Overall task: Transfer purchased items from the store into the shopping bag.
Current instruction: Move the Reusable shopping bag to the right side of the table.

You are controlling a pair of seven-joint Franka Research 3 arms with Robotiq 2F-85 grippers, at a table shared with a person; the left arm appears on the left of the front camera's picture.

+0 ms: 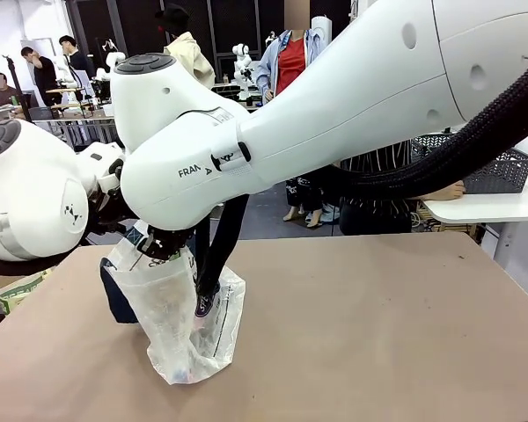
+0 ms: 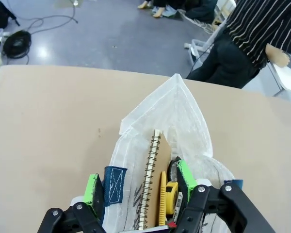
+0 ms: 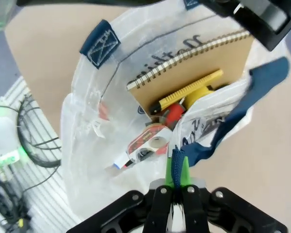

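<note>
Holding several goods already, the clear plastic shopping bag (image 3: 94, 145) looks well filled; right gripper (image 3: 179, 177) pinches its navy strap (image 3: 218, 141), left gripper (image 2: 140, 187) holds a wide flat item over the bag's mouth.

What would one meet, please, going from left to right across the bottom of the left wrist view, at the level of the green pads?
Bare table → left green pad → navy handle patch on the shopping bag → spiral-bound notebook → yellow tape measure → right green pad → bare table again.
</note>
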